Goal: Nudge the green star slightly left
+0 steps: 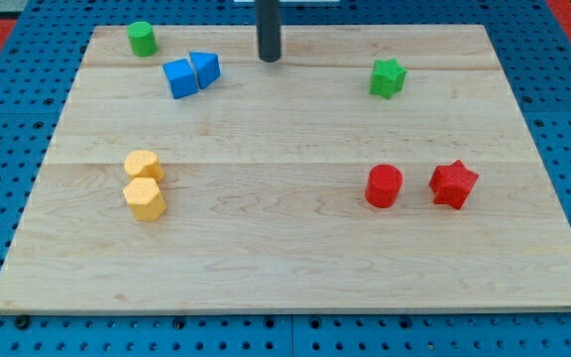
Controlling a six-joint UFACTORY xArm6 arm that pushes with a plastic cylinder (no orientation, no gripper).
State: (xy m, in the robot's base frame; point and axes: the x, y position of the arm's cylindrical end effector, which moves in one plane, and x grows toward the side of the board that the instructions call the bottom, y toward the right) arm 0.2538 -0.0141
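The green star (388,77) lies on the wooden board near the view's top right. My tip (269,57) stands at the view's top centre, well to the left of the green star and not touching it. The tip is just right of two blue blocks, a cube (180,78) and a wedge-like block (205,68), which touch each other.
A green cylinder (142,38) sits at the top left corner. Two yellow blocks (144,166) (146,198) touch at the left. A red cylinder (384,185) and a red star (453,183) lie at the right. The wooden board (285,268) rests on a blue pegboard.
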